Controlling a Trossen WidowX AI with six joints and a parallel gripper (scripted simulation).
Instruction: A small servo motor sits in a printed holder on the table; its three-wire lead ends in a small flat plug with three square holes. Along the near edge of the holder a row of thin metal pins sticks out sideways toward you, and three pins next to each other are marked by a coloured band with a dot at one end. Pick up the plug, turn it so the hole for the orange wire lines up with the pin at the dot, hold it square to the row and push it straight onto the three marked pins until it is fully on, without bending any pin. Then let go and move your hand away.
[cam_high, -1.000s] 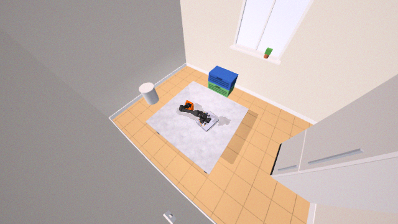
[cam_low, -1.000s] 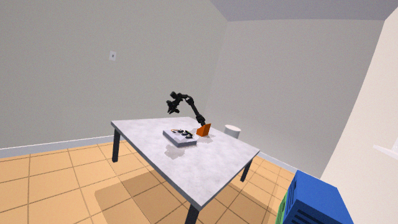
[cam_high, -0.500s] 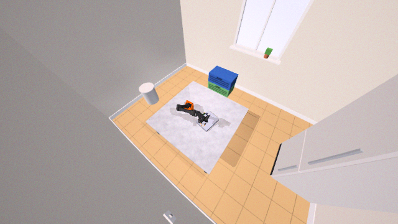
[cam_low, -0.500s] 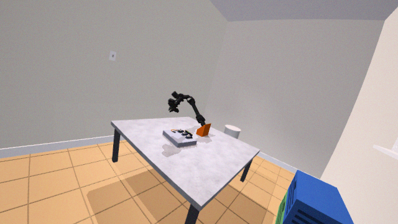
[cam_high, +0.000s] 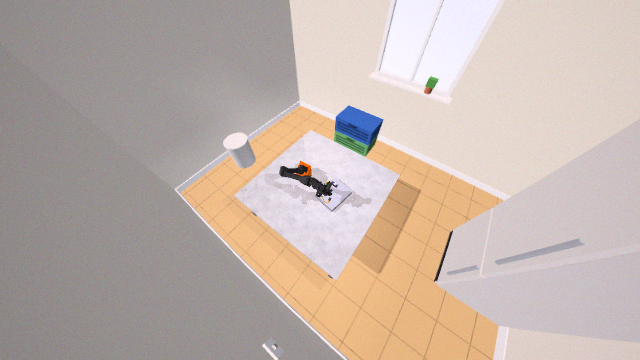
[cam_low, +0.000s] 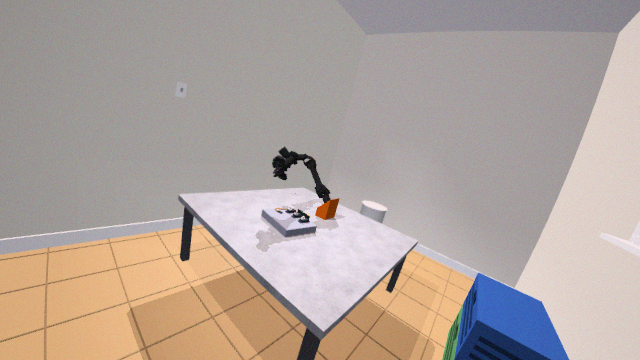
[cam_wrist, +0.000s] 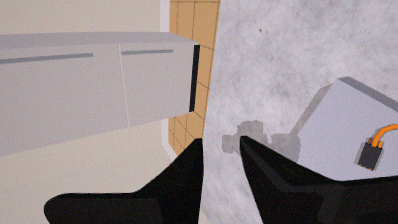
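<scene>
The small dark plug (cam_wrist: 370, 156) lies on the pale holder block (cam_wrist: 325, 125) (cam_low: 301, 231) (cam_high: 341, 198), at the right of the wrist view. Its orange lead (cam_wrist: 385, 131) curves away past the right edge of that view. My gripper (cam_wrist: 221, 143) is partly open, with nothing between its fingertips. It hangs well above the table, and the plug is to the right of the fingers in the wrist view. Dark parts (cam_low: 297, 214) stand on the block in the exterior view. The servo, pins, coloured band and dot cannot be made out.
The block sits on the grey table (cam_high: 300, 220) (cam_low: 320, 270). An orange wedge (cam_high: 305, 167) (cam_low: 327, 209) stands at the arm's base. Blue and green crates (cam_high: 357, 125), a white bin (cam_high: 240, 150) and a pale cabinet (cam_wrist: 100, 90) stand off the table.
</scene>
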